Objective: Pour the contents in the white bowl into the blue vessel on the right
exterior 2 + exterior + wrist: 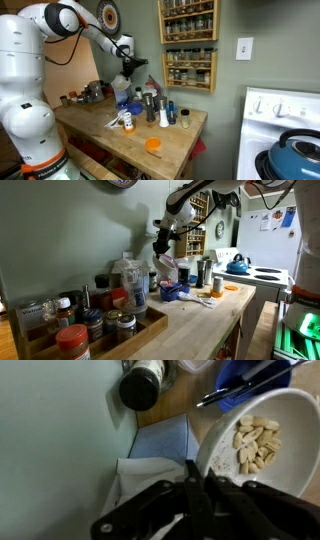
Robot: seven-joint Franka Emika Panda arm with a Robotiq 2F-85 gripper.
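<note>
Aloft, white bowl [295, 430] (rim in jaws)

The white arm [62, 18] rises from its thick base [22, 100], reaches out sideways and bends down at the wrist [121, 46]. The end effector [165, 250] points downwards in both exterior views. In the wrist view its black fingers [190, 495] are pressed close together and pinch the rim of the white bowl [295, 410].
</note>
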